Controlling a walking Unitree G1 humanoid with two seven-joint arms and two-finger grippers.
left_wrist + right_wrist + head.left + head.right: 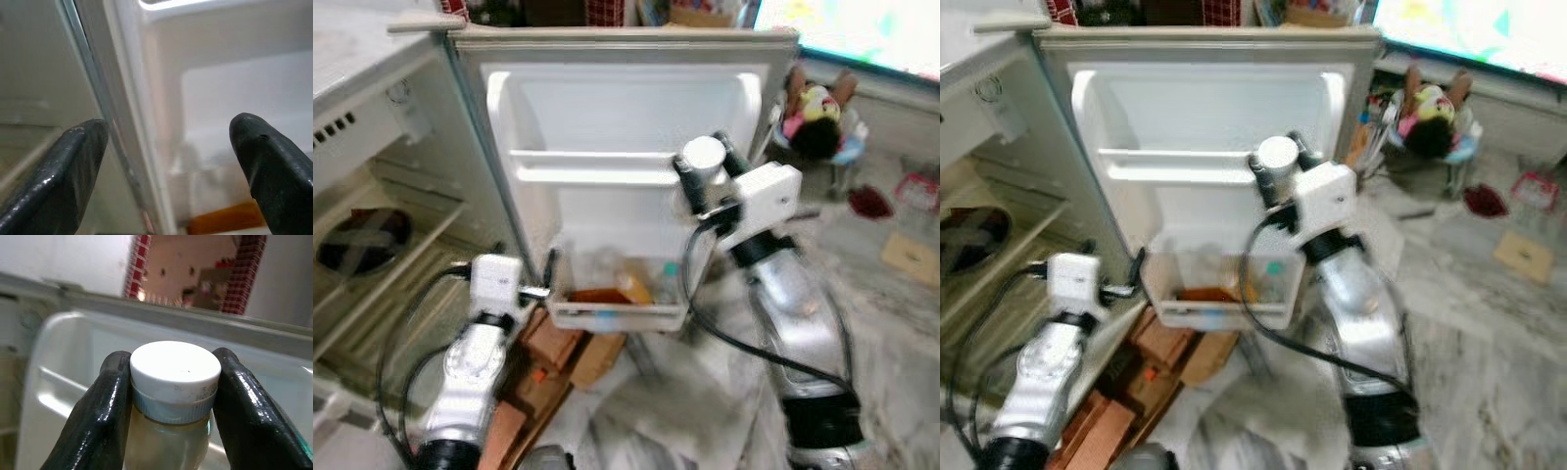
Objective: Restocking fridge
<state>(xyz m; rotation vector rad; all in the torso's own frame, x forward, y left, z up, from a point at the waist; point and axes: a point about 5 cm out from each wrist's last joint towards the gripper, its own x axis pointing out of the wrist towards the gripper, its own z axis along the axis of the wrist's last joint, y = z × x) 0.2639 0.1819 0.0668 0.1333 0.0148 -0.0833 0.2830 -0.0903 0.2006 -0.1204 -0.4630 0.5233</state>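
Note:
The fridge door (626, 108) stands wide open before me, its white inner side showing two shelves. My right gripper (707, 168) is raised in front of the upper door shelf (592, 166), shut on a white-capped bottle (174, 382) of yellowish liquid. The lower door bin (617, 308) holds an orange item (600, 295) and other blurred containers. My left gripper (548, 279) is low by the door's hinge side, open, with the door edge (122, 127) between its fingers (73, 176).
The fridge interior (372, 245) with wire shelves opens at the left. Brown cardboard pieces (563, 348) lie on the floor under the door. A doll on a small chair (818, 117) and red objects (871, 201) sit at the right on the marble floor.

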